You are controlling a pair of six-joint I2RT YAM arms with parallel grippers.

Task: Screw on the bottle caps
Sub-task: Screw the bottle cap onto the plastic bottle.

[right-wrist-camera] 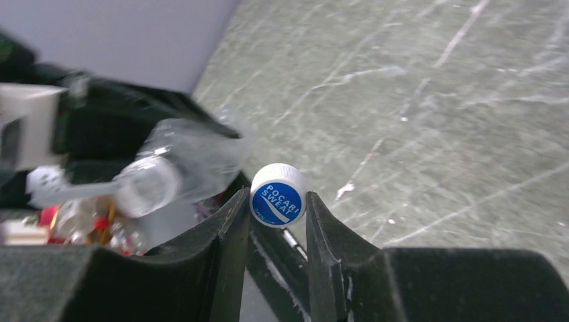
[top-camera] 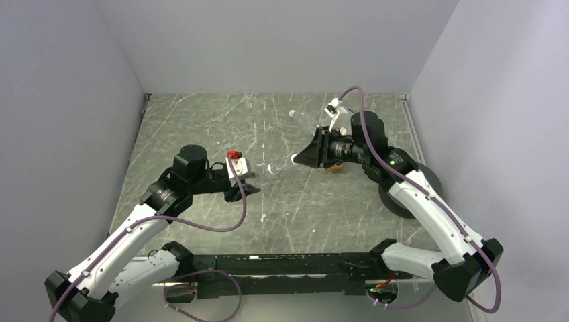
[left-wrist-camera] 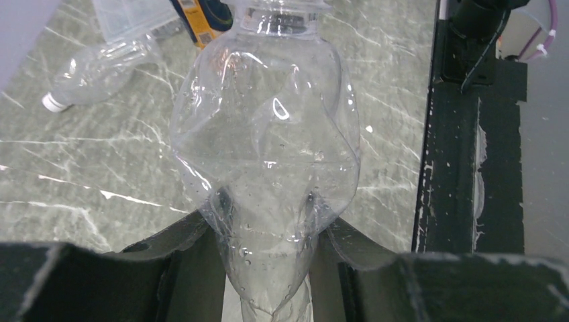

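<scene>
a: what is the left claw [left-wrist-camera: 268, 231] doing?
b: it's clamped on a clear bottle [left-wrist-camera: 265, 134] at the centre of the left wrist view. the fingers pinch its narrow, crumpled lower end, and the neck points away toward the top edge of the frame.

a: and the right claw [right-wrist-camera: 276, 206]?
b: it's closed on a blue-topped cap [right-wrist-camera: 276, 196] with white sides, squeezed between the two fingertips near the middle of the right wrist view, printed face toward the camera.

a: how close are that cap and the bottle?
b: in the top view they're around the middle of the table [top-camera: 201, 127], near each other but apart, with the bottle to the left of the cap. in the right wrist view the bottle is the blurred shape left of the cap.

a: anything else around?
b: a second clear bottle [left-wrist-camera: 100, 70] lies on its side in the upper left of the left wrist view with a white cap [left-wrist-camera: 52, 102] on it. an orange bottle [left-wrist-camera: 201, 20] shows at the top edge, partly cut off.
</scene>
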